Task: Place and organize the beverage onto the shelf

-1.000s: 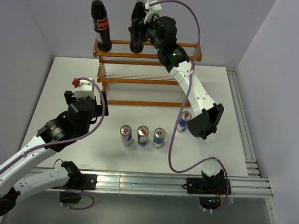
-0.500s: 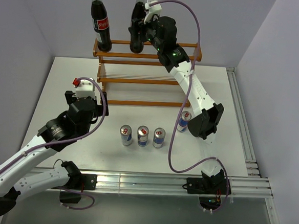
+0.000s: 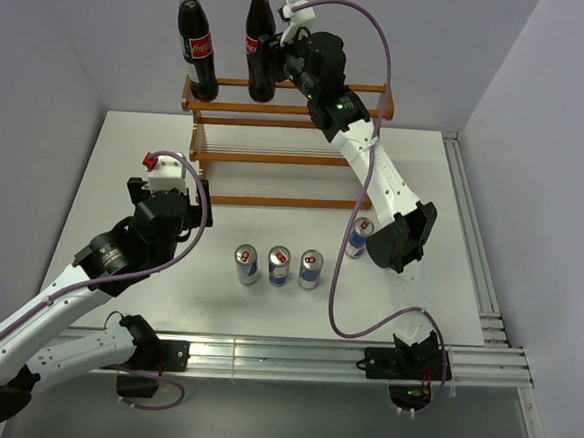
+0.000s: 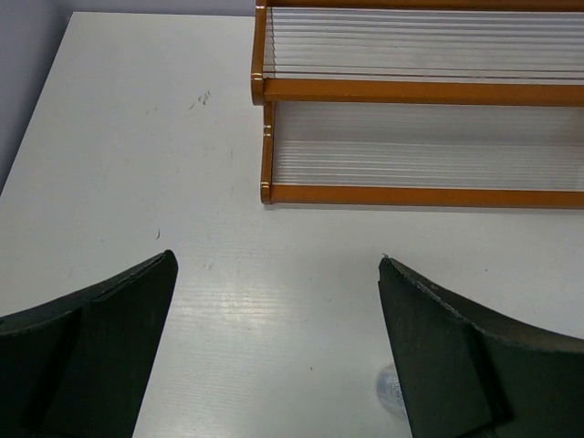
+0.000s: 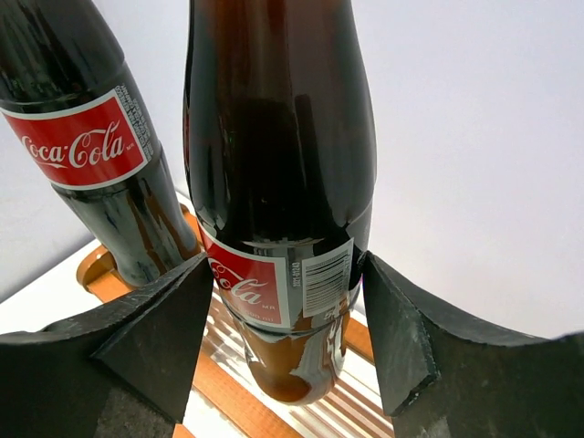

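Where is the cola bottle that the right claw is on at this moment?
Top view: the cola bottle stands on the shelf's top tier, left of middle, just right of the other bottle, with the right claw around its lower body.

Top tier of the shelf (image 3: 276, 160) is blocked at its left end by the left bottle (image 3: 197, 47) and the second bottle (image 3: 256, 46), with only a narrow gap between them. The second bottle is gripped on both sides by the right tool (image 5: 287, 265). The shelf's right half is crossed by the right arm (image 3: 375, 175). Middle and lower tiers are seen bare. An open table (image 3: 137, 148) strip is left between the lower tier and the three cans (image 3: 279, 266). The fourth can (image 3: 359, 239) is crowded against the right arm. Only bare table is seen between the spread fingers of the left tool (image 4: 278, 274).
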{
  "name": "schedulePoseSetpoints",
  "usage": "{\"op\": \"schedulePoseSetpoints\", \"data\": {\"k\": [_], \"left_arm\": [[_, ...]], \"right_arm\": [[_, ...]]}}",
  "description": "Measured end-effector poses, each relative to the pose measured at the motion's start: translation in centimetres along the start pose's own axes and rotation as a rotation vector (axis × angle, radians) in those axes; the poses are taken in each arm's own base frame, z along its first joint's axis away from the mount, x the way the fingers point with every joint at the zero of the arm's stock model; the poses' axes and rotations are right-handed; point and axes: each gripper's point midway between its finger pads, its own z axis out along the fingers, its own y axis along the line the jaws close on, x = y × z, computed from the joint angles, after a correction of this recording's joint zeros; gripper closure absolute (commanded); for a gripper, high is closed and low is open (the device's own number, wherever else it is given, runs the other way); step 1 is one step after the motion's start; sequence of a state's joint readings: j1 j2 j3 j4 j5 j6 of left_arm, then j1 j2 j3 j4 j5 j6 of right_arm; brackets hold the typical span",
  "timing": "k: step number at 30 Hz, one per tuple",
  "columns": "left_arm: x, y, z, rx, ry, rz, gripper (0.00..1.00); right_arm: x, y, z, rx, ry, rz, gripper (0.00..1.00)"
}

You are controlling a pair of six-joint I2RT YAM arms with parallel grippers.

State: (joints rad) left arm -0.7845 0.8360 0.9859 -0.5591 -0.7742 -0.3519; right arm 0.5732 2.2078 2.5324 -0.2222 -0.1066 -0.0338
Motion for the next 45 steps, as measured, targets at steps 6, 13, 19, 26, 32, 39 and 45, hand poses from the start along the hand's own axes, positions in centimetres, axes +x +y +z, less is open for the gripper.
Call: {"op": "schedulePoseSetpoints", "data": {"k": [6, 13, 19, 26, 32, 39, 45], "left_arm": [[0.0, 0.0, 0.0, 0.001, 0.0, 0.0, 0.02], [0.0, 0.0, 0.0, 0.001, 0.0, -0.001, 0.01], [-0.1, 0.0, -0.1, 0.002, -0.002, -0.002, 0.01], [-0.2, 0.1, -0.2, 0.004, -0.009, -0.009, 0.01], [-0.3, 0.2, -0.3, 0.005, -0.01, -0.011, 0.01], [-0.3, 0.2, -0.3, 0.004, -0.011, -0.011, 0.01], [-0.3, 0.2, -0.3, 0.004, -0.011, -0.012, 0.01]], "right_arm": [[0.1, 0.4, 0.2, -0.019, -0.006, 0.002, 0.23], [0.2, 0.9, 0.4, -0.048, -0.018, 0.01, 0.28], [0.2, 1.3, 0.6, -0.05, -0.026, 0.013, 0.36], [0.2, 1.7, 0.9, -0.044, -0.041, 0.028, 0.4], [0.3, 2.0, 1.0, -0.04, -0.044, 0.027, 0.35], [1.1, 2.4, 1.3, -0.041, -0.042, 0.033, 0.18], [2.8, 2.8, 1.3, -0.041, 0.004, 0.035, 0.05]]}}
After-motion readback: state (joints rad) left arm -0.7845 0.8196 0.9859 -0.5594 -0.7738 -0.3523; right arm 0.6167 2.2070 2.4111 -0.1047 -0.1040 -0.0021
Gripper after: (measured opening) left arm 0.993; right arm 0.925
